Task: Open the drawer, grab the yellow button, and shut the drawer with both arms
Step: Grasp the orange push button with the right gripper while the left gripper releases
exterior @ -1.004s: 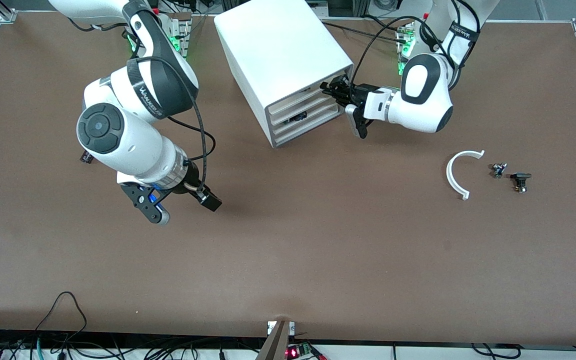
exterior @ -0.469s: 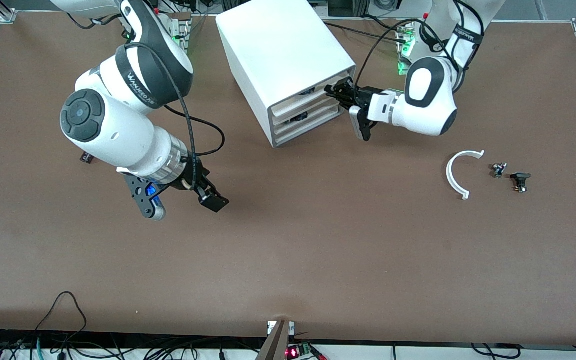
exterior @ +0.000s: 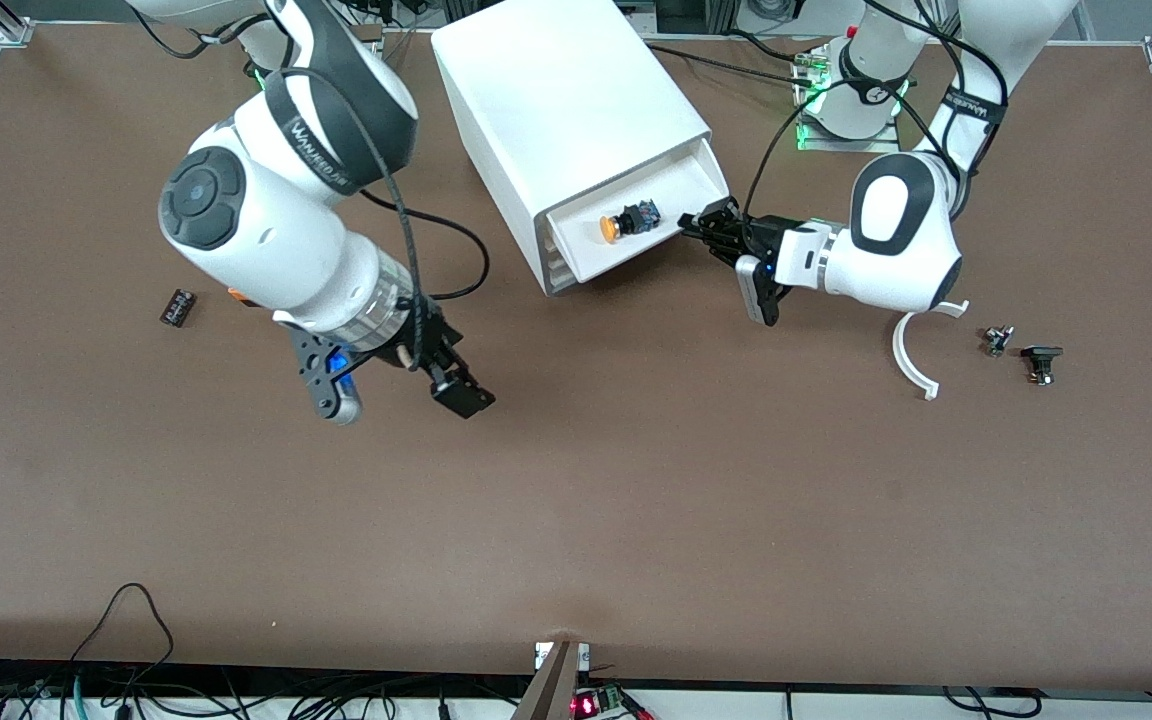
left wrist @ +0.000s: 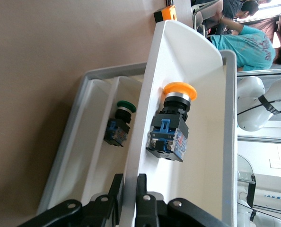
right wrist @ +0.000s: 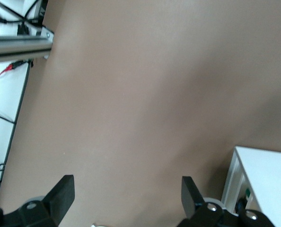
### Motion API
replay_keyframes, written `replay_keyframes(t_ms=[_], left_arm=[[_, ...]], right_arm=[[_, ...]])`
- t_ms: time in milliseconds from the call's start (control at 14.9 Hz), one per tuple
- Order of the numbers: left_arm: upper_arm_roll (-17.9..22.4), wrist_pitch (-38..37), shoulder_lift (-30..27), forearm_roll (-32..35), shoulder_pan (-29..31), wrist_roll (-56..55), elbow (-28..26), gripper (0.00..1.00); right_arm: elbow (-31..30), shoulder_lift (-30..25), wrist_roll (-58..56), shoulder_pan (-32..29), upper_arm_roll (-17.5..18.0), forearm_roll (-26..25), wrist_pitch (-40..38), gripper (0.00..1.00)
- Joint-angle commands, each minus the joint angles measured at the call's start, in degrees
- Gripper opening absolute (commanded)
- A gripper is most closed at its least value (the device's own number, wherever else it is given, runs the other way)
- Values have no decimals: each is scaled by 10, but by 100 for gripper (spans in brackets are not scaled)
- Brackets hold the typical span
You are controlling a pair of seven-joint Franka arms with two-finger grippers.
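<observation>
White drawer cabinet near the tabletop's robot-side edge, top drawer pulled out. Orange-capped push button lying on its side inside that drawer. Left gripper pinched tight on the drawer's front wall. Right gripper spread wide, holding nothing, hovering over bare tabletop. Green-capped button visible in the drawer below

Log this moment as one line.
top drawer: open | button: inside | left tool: shut on drawer front | right tool: open over table
</observation>
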Motion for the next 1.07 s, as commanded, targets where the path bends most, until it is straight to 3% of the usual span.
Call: replay_keyframes(t_ms=[0,402,469,535,803,1004], left_arm=[[0,1,43,49,27,-17,51,0],[1,-52,85,91,64,-19,117,3],[1,-52,86,91,64,-20,117,40],[1,-53,85,92,64,-20,117,99],[1,-81,81,112,65,-64,135,100],[1,-127,79,169,66,-148,186,100]], right_arm=[[23,12,48,36,-2,8,16,100],[23,31,139,116,-9,3,65,100],[23,33,145,124,-9,2,67,100],[23,40,151,136,-10,1,67,100],[23,62,166,173,-8,-18,87,100],[22,67,181,200,-8,-22,85,100]])
